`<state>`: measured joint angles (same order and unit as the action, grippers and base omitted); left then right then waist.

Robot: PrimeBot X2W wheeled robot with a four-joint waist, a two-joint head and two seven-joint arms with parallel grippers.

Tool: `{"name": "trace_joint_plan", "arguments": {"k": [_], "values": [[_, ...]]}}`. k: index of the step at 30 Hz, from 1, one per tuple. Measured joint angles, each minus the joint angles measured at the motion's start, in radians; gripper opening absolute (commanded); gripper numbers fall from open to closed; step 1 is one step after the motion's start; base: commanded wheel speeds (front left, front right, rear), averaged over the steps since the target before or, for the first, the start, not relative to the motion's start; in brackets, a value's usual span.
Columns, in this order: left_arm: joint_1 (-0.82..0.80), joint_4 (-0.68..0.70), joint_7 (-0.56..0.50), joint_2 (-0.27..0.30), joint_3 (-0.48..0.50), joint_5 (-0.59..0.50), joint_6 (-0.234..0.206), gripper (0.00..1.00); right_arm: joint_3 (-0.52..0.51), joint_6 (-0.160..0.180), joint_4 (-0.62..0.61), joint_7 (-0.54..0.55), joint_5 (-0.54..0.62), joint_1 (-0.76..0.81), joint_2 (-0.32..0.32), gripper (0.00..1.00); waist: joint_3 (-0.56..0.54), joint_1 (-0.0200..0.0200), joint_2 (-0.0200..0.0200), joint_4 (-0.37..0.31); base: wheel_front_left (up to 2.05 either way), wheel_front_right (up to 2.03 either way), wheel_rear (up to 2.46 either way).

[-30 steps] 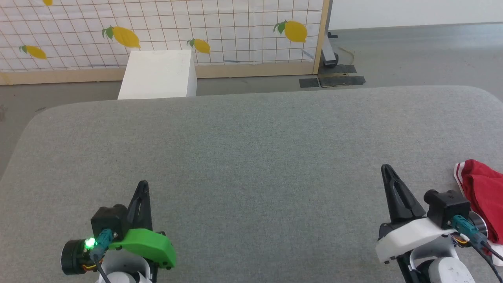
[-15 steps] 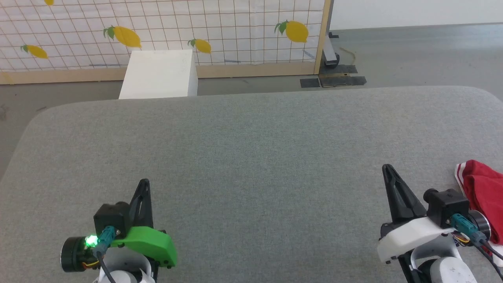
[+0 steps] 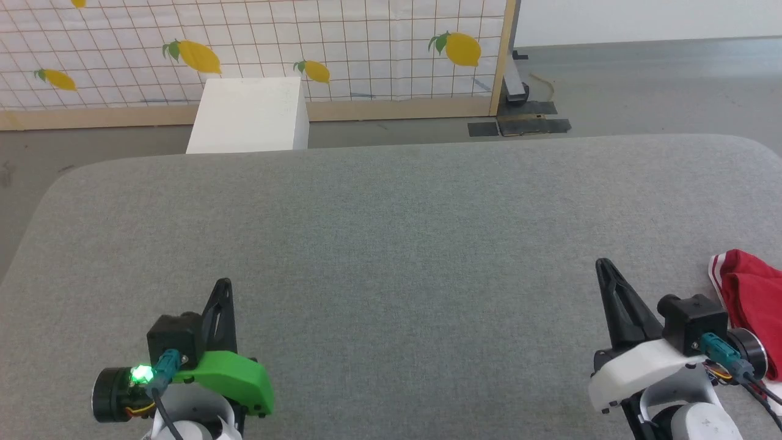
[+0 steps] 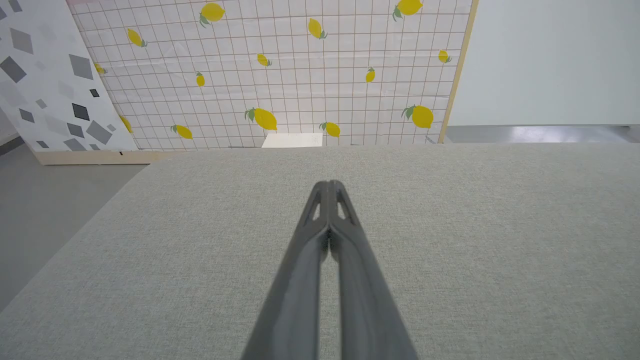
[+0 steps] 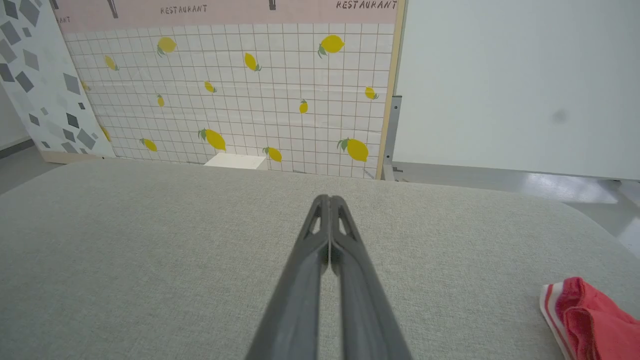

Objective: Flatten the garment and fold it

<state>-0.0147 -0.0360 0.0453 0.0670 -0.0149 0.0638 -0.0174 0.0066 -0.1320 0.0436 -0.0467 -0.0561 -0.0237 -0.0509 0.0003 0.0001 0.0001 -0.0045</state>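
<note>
One garment (image 3: 754,299): red shirt, bunched in a heap at the far right of the desk, striped trim showing, partly cut off by the frame.
Right gripper (image 3: 603,264): just beside the heap on its left, not touching it; jaws pressed together, holding nothing.
Left gripper (image 3: 225,282): well apart from the shirt, over the near left; jaws pressed together too.
Desk (image 3: 391,232): grey fabric top, a broad stretch between the grippers.
Progress: nothing done yet, no flattening, no fold. By my read, grabbing the shirt comes first.
</note>
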Motion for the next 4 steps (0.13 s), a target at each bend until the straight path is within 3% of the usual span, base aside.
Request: {"name": "trace_joint_plan", "arguments": {"k": [4], "values": [[0.003, 0.008, -0.009, -0.002, 0.002, -0.02, 0.007, 0.0, -0.001, 0.0, -0.008, 0.009, 0.01, 0.004, 0.0, 0.0, 0.0, 0.0, 0.0, 0.001, 0.0, 0.0, 0.0]]}}
